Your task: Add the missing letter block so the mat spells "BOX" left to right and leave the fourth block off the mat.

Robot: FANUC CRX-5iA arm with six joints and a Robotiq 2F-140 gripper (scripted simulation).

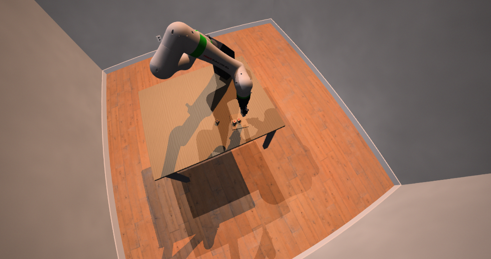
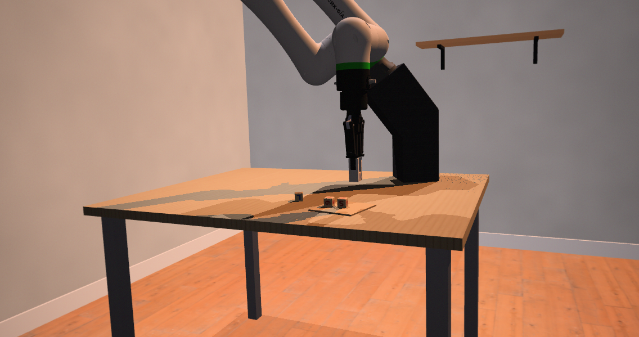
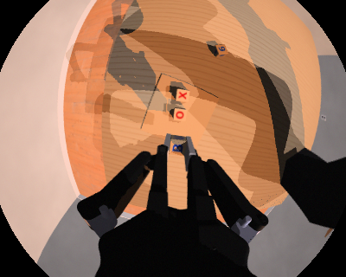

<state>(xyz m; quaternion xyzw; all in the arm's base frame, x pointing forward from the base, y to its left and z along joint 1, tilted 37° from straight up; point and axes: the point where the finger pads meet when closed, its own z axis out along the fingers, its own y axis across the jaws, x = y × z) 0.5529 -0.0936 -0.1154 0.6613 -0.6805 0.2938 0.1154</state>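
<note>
A thin mat [image 2: 342, 209] lies near the table's front edge. Two wooden blocks with red letters sit on it side by side, the X block [image 3: 182, 93] and the O block [image 3: 179, 114]. They also show in the exterior view as two blocks [image 2: 336, 202]. A fourth block [image 2: 298, 196] with a dark letter stands off the mat, also seen in the wrist view [image 3: 221, 48]. My gripper [image 2: 354, 171] hangs above the table behind the mat, on the O side. It is shut on a block with a blue letter [image 3: 176, 146], a B.
The black robot pedestal [image 2: 406, 124] stands on the table's back edge behind the gripper. A wall shelf [image 2: 489, 39] hangs far behind on the right. The table's front edge [image 2: 277, 229] runs just beyond the mat.
</note>
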